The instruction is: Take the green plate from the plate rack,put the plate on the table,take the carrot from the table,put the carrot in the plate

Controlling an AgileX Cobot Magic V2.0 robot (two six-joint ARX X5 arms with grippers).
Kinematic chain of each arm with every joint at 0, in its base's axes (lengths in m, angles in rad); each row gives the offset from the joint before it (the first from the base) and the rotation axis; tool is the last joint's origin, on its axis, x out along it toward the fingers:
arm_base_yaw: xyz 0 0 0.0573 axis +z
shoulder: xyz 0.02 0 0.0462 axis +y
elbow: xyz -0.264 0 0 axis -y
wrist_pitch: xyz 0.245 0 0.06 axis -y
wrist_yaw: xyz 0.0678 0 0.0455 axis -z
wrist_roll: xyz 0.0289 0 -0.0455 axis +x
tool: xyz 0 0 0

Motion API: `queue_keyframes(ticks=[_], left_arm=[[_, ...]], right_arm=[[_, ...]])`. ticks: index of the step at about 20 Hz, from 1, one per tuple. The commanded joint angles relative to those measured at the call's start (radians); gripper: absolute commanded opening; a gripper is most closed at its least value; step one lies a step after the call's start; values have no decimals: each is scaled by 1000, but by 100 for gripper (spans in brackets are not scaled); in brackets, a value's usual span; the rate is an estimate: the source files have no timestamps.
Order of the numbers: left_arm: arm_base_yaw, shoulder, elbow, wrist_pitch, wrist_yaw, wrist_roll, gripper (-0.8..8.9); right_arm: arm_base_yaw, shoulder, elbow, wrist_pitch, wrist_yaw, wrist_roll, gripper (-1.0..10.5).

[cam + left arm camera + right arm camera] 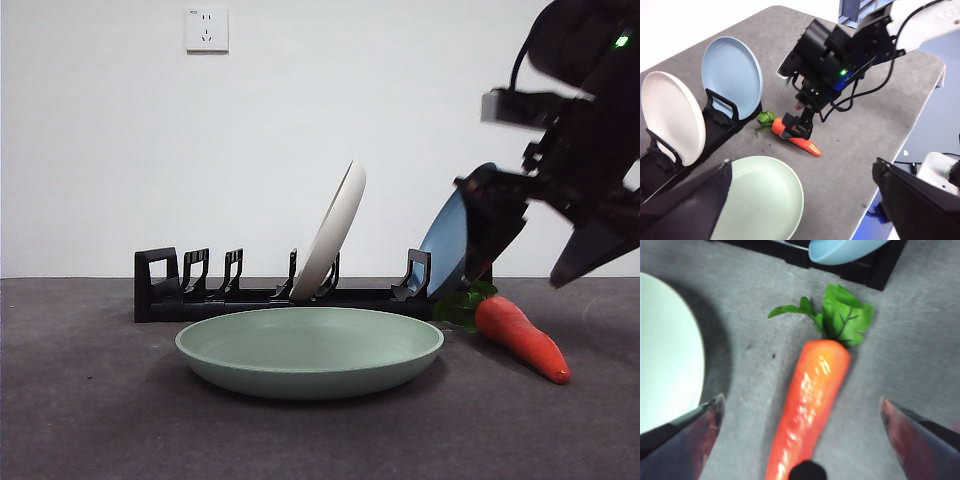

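Observation:
The green plate (310,350) lies flat on the table (90,420) in front of the plate rack (200,295). The carrot (520,335) lies on the table to the plate's right, its leaves toward the rack. My right gripper (535,255) is open just above the carrot, one jaw on each side of it. In the right wrist view the carrot (812,390) lies between the open jaws of this gripper (801,407), and the green plate (665,350) is beside it. My left gripper (801,165) is open and empty, high over the green plate (760,200), with the carrot (797,141) beyond.
A cream-white plate (330,235) and a blue plate (447,245) stand in the rack behind. The blue plate is close behind the carrot's leaves. The table's edge (875,200) runs a little past the carrot. A wall socket (206,30) is on the back wall.

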Motion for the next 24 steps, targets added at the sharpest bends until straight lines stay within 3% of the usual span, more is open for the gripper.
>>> queue_keyframes(ticks=[1,4,8,10,13,14,19,24], left_arm=[[-3,-1,-4,-13,2,-18,475],[-3,-1,-4,-17,2,-39,474],[-3,-1,-4,-27,1,-39,472],[-3,-1,-4,-34,1,-39,472],[-3,-1,-4,-37,0,-39,472],[-3,-1,-4,-37,-1,-39,472],[-3,-1,-4,-37,-6,-38,472],[-2,-1,-4,-46,-8,-36,472]], right_arm=[[9,51,2,40,7,32,557],[21,106,2,86,56,55,527],[23,146,2,123,56,86,523],[23,163,2,130,55,100,414],[23,183,2,130,56,105,400],[23,184,2,131,56,121,368],[31,183,2,133,50,122,-20],[105,59,2,79,51,122,-12]])
